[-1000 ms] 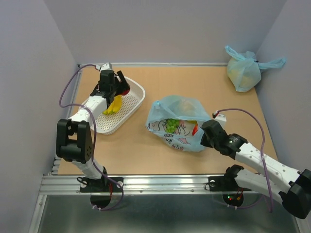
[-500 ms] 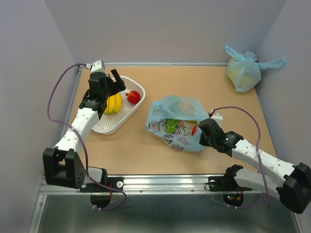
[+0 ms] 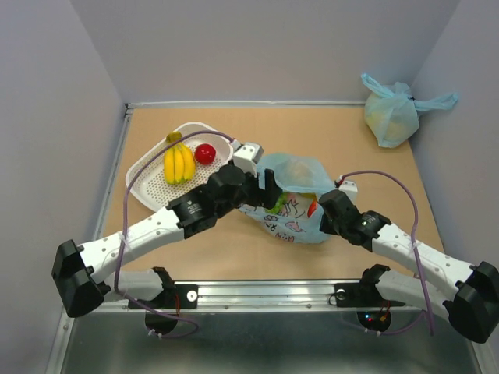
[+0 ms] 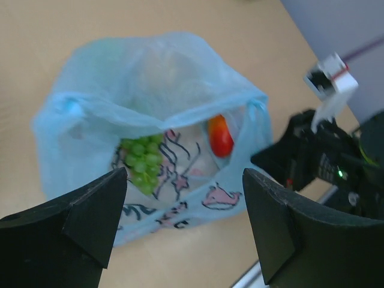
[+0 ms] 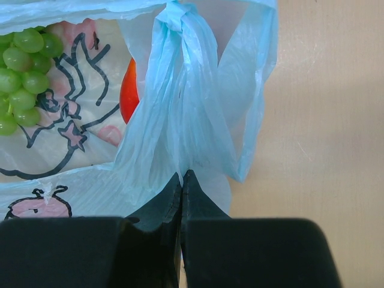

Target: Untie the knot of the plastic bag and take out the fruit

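- Grapes (image 4: 141,163) sat inside the plastic bag (image 4: 162,90) mid-worktop (image 3: 343,132); right tool (image 5: 182,179) pinched its handle strip (image 5: 180,96).
- Left tool (image 4: 184,201), spread wide above the mouth, would best drop straight onto them, clear of the film.

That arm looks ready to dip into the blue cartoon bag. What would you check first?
1. Mouth of the plastic bag open: ok.
2. Right gripper shut on the bag's handle: ok.
3. Left gripper open above the mouth: ok.
4. Something to grab in sight: ok, grapes and orange-red piece.
5. Basket space beside bananas, red apple: ok.
6. Anything hidden under the grapes: cannot tell.
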